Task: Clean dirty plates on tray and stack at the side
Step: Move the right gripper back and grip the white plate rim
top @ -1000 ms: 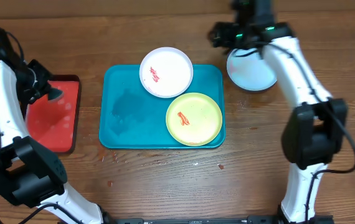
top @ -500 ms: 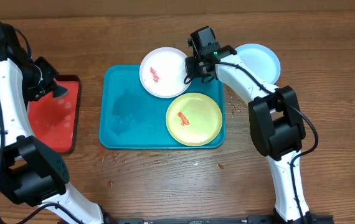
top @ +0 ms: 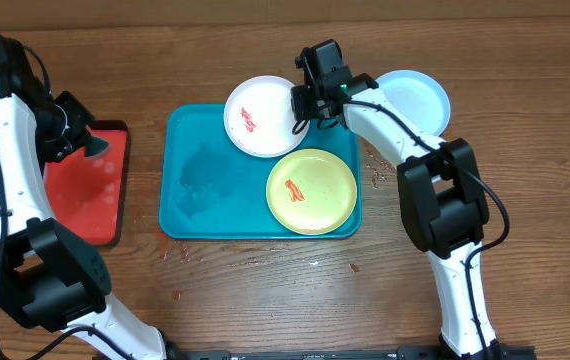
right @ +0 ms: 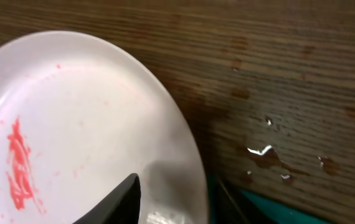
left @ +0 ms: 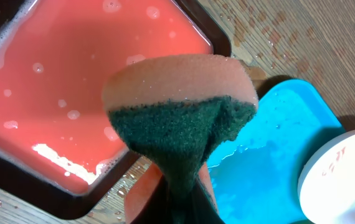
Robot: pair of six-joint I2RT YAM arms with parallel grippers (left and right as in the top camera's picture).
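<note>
At upper centre, the smooth round white plate [top: 260, 118], smeared red, is laid over the teal tray's [top: 205, 180] raised top rim. Its right edge is straddled by the right gripper [top: 307, 102]; whether it is clenched cannot be told. Bare wet tray floor is left at left. A pitted green-and-orange sponge [left: 180, 118] is clamped by the left gripper [top: 83, 145] over the red tray [top: 85, 200].

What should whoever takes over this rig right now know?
Left gripper: shut on the sponge, above the wet red tray.
Right gripper: at the white plate's rim; grip unclear.
White plate and yellow-green plate: on the teal tray, both red-smeared.
Light blue plate: on the table beside the tray, no smears visible.
Done: light blue plate set aside.
Left: clean the other two, stack them there.
</note>
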